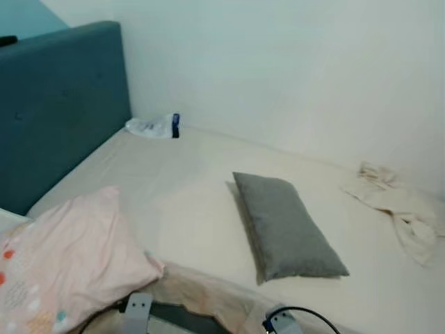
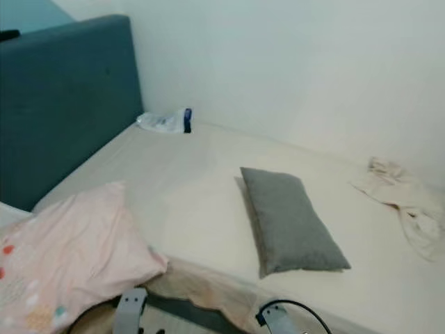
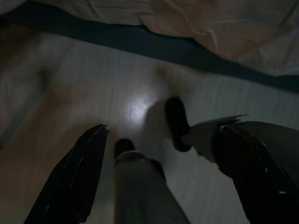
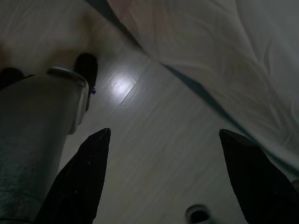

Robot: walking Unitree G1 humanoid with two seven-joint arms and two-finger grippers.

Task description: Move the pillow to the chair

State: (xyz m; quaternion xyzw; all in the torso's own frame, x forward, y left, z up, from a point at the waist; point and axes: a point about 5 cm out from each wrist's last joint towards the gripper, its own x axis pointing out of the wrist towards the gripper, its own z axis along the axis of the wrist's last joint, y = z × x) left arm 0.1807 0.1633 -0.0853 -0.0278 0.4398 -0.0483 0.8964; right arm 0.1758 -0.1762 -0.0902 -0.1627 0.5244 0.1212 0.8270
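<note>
I find the grey pillow (image 1: 288, 226) lying mid-bed (image 1: 188, 202), near the front edge. Left gripper (image 3: 163, 182) and right gripper (image 4: 166, 179) hang over floor, jaws wide apart, empty.

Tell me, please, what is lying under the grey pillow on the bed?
The grey pillow lies flat on the cream sheet of the bed. Whatever is directly beneath it is covered and cannot be seen.
</note>
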